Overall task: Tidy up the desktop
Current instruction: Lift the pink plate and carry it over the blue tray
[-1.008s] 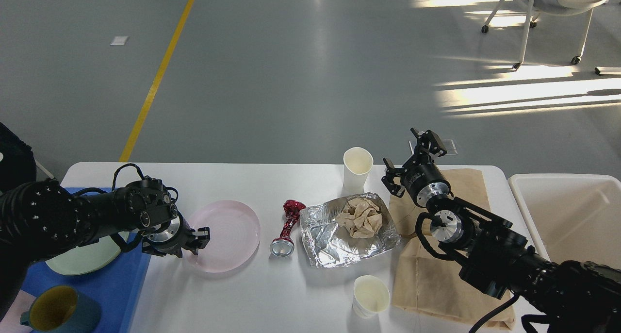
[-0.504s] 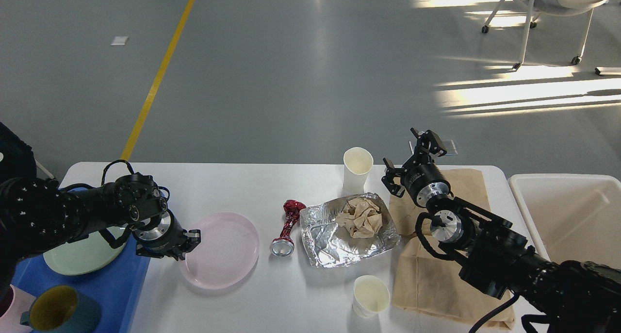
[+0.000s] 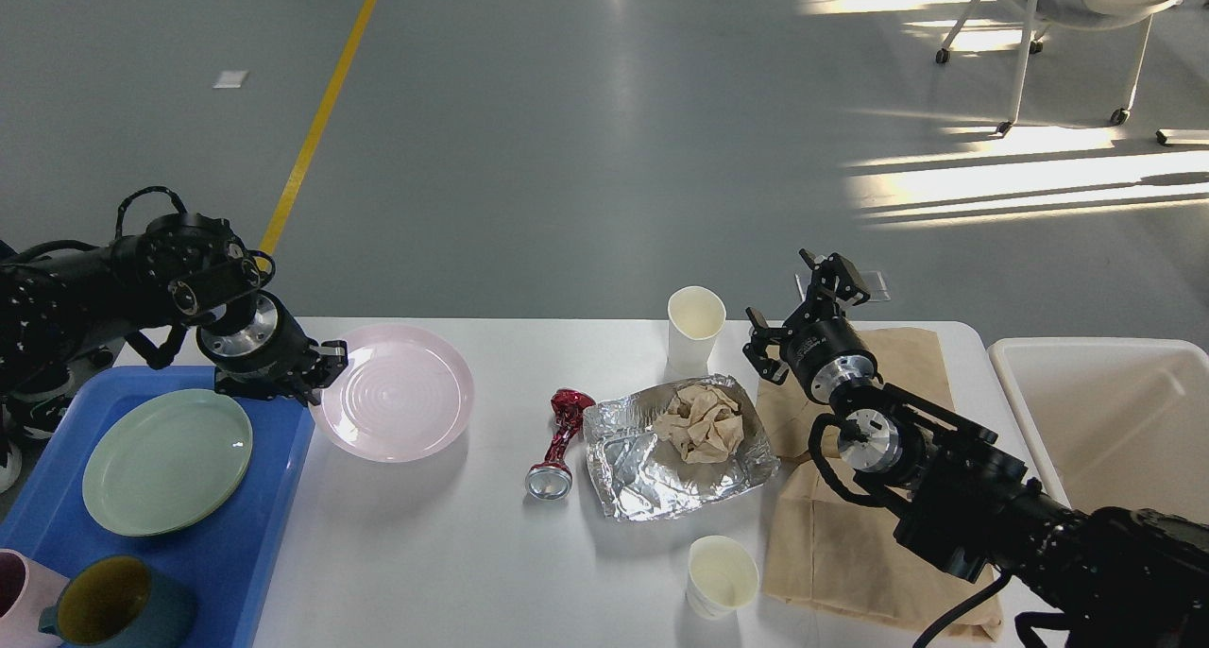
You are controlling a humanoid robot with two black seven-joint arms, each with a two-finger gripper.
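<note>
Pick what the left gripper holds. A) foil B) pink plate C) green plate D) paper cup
B: the left gripper pinches the rim of the pink plate, held lifted above the desktop with its shadow beneath.

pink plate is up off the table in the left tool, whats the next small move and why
Probably carry the pink plate leftward over the blue tray and lower it onto the green plate: the left tool pinches its rim beside the tray.

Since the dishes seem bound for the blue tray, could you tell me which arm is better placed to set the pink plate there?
Left. Its tool grips the pink plate beside the blue tray; the right tool hangs open far across.
</note>
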